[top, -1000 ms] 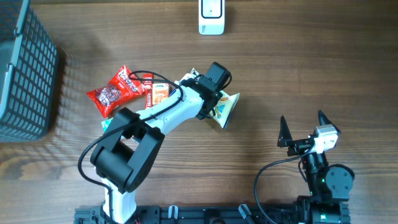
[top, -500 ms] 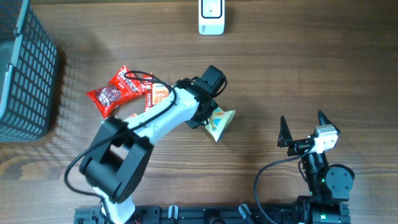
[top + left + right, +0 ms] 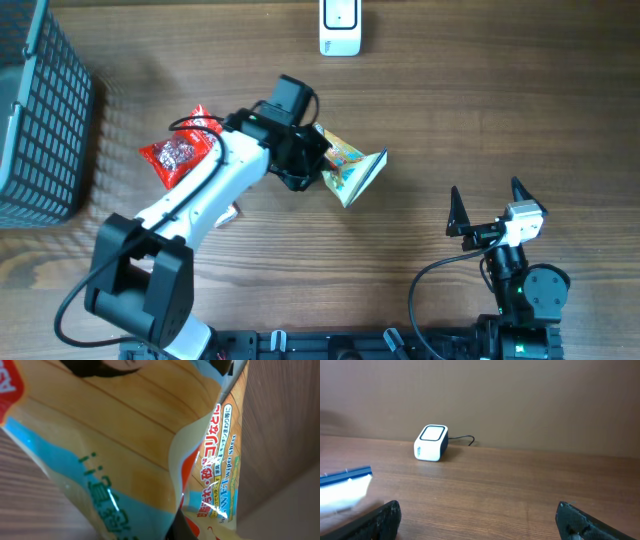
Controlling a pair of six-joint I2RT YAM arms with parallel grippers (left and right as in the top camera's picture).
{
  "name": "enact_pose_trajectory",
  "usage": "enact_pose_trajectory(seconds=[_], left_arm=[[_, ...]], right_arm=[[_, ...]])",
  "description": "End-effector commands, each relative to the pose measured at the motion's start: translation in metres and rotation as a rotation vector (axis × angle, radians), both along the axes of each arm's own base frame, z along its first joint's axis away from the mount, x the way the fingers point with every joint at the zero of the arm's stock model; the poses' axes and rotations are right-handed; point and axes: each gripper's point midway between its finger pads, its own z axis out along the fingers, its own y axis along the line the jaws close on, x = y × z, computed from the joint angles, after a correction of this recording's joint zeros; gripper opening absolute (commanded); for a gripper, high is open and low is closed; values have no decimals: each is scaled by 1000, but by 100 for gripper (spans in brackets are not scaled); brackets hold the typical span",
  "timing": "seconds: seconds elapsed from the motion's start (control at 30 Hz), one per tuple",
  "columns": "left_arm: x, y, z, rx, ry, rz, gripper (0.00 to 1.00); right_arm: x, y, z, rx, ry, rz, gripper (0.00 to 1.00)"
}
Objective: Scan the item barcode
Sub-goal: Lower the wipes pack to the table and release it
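The packet of wet wipes (image 3: pixel 352 166) sits just right of the frame's centre in the overhead view, lifted off the table (image 3: pixel 480 90) and tilted, its pointed corner aimed right. My left pincer (image 3: pixel 318 166) is clamped on its left edge, the jaws pressed together on the film. In the left wrist view the packet (image 3: pixel 125 435) fills almost the whole frame, yellow and pale blue with red lettering, too close to pick out a barcode.

Up at the top centre stands the white scanner (image 3: pixel 340 27), well apart from the packet, with bare wood between them and nothing in the way. From the right wrist view the scanner (image 3: pixel 431 442) sits at centre left with a thin black cable (image 3: pixel 462 438) trailing behind it.

Left of my left arm lies a red snack bag (image 3: pixel 180 150), partly covered by the arm. A small corner of another item (image 3: pixel 229 211) pokes out under the arm; I cannot tell what it is. A grey mesh basket (image 3: pixel 40 110) occupies the left edge.

My right pincer (image 3: pixel 487 200) rests at the lower right, jaws spread wide, holding nothing.

I count one scanner, one basket, one red bag and one wipes packet.
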Motion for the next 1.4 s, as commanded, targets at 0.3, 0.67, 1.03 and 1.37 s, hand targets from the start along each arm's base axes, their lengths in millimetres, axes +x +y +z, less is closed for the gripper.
enact_pose_trajectory(seconds=[0.3, 0.67, 1.03, 1.37], left_arm=[[-17, -13, 23, -231, 93, -94, 4], [-29, -37, 30, -304, 128, -142, 4], [3, 19, -16, 147, -38, -10, 4], [-25, -13, -21, 231, -97, -143, 5]], right_arm=[[0, -1, 0, -9, -1, -6, 100], [0, -1, 0, -9, -1, -6, 100], [0, -1, 0, -9, -1, -6, 100], [0, -1, 0, -9, -1, -6, 100]])
